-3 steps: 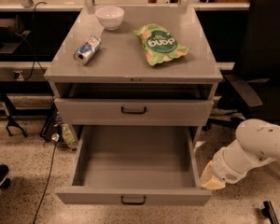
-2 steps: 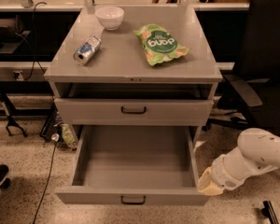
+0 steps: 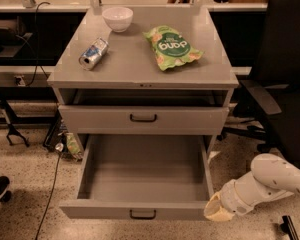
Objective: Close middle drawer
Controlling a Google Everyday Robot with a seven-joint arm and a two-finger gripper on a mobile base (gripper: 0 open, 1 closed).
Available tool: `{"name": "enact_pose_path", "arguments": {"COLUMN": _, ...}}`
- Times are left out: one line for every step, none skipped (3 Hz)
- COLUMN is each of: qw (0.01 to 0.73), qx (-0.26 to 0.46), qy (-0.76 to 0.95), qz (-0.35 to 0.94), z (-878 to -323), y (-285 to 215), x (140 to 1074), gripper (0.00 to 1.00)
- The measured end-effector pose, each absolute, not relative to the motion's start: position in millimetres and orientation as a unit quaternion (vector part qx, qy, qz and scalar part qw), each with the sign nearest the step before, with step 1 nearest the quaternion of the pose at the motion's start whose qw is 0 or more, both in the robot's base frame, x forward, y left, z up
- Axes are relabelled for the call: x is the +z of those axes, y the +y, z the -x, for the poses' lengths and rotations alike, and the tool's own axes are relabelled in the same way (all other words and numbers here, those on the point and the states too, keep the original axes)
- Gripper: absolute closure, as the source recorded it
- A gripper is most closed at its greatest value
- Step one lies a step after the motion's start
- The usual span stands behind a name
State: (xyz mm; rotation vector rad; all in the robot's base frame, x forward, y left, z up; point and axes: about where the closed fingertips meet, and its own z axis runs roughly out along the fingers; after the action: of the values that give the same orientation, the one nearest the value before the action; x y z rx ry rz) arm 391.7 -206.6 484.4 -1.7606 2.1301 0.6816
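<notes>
Camera view: the middle drawer [image 3: 100, 210] is pulled far out at lower centre of the frame, black handle [image 3: 142, 214] on its front. The gripper [image 3: 216, 213] sits lower right, just beside the drawer's right front corner; whether it's open or closed, can't tell. The top drawer [image 3: 190, 119] is slightly out. The counter [image 3: 135, 71] carries a white bowl [image 3: 117, 18], a can [image 3: 93, 54] and a green bag [image 3: 172, 47].

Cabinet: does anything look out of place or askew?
The middle drawer is pulled far out and empty; the top drawer also sits slightly open. A can lies on its side on the cabinet top. The end effector is by the middle drawer's front right corner.
</notes>
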Motion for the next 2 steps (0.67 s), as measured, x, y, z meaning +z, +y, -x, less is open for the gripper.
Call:
{"name": "enact_pose_path", "arguments": {"qw": 0.146, "qx": 0.241, "qy": 0.739, "qz": 0.612, "z": -389.9, "y": -205.6, "x": 480.5, "gripper": 1.0}}
{"name": "enact_pose_path", "arguments": {"qw": 0.137, "qx": 0.244, "qy": 0.738, "qz": 0.614, "z": -389.0, "y": -202.4, "x": 473.6, "gripper": 1.0}}
